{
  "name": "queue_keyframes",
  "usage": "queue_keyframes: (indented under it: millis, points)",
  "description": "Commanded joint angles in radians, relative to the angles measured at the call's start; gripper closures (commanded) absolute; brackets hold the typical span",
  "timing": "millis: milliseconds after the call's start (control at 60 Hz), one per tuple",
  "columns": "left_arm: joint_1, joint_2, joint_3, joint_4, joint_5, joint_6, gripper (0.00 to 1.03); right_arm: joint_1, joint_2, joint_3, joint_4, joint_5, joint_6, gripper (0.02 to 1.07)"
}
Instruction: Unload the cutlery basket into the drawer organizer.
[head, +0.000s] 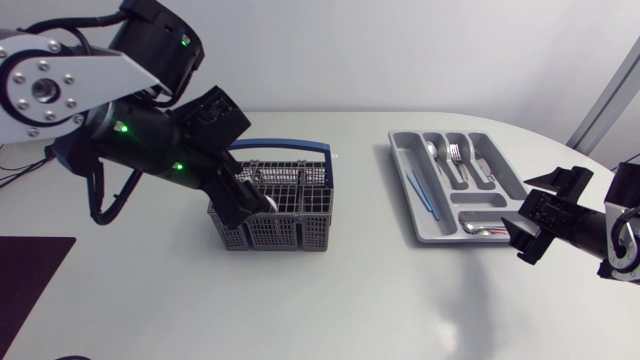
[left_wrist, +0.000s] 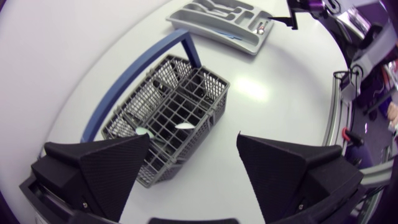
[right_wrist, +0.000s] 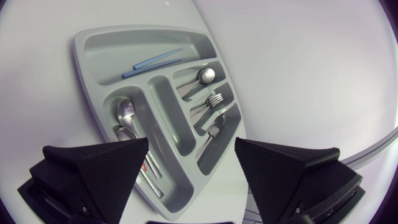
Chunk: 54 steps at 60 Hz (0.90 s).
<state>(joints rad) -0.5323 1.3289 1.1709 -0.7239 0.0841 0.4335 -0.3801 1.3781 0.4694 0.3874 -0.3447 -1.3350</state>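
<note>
Grey plastic mesh forms the cutlery basket (head: 272, 205), which stands on the white table (head: 350, 300) left of the middle, its blue handle (head: 285, 146) arched along the far side; the left gripper (left_wrist: 193, 165) hangs just above its left end, fingers spread wide and holding nothing. Inside the compartments I see two pale shapes (left_wrist: 185, 126), probably ends of cutlery, but the mesh hides too much to count them; so I judge that something remains to take out.

The drawer organizer (head: 455, 185) lies well apart to the right; it already holds two thin blue sticks (right_wrist: 152, 62), spoons (right_wrist: 124, 113) and forks (right_wrist: 213, 99), in separate compartments; the task seems to me well advanced, though not finished. The right gripper (right_wrist: 189, 168) hangs by the near end of the organizer, also wide open and empty.

For room: open white table lies between basket and organizer, so a carry across has free way; the handle and the tall basket walls ask for a straight lift upward; the organizer sits close to the table's rounded edge on its right side, so the margin there is small; a dark mat (head: 30, 270) lies at the near left corner, far from the work.
</note>
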Motion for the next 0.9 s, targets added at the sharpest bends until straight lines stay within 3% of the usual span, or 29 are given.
queue_keyframes:
  millis: [0,283,433,883]
  points:
    - [-0.005,-0.057,-0.040,0.040,-0.010,0.189,0.06,0.010,-0.028,-0.029,-0.028,-0.013,0.005,0.07]
    - [0.022,-0.007,-0.079,0.090,-0.014,0.689,0.06,0.026,-0.094,-0.038,-0.079,-0.027,0.005,0.07]
    - [0.025,0.015,-0.120,0.126,-0.014,0.875,0.07,0.026,-0.114,-0.031,-0.097,-0.039,0.005,0.07]
    - [0.035,0.122,-0.085,0.187,0.013,1.087,0.16,0.087,-0.125,-0.015,-0.133,-0.037,0.033,0.07]
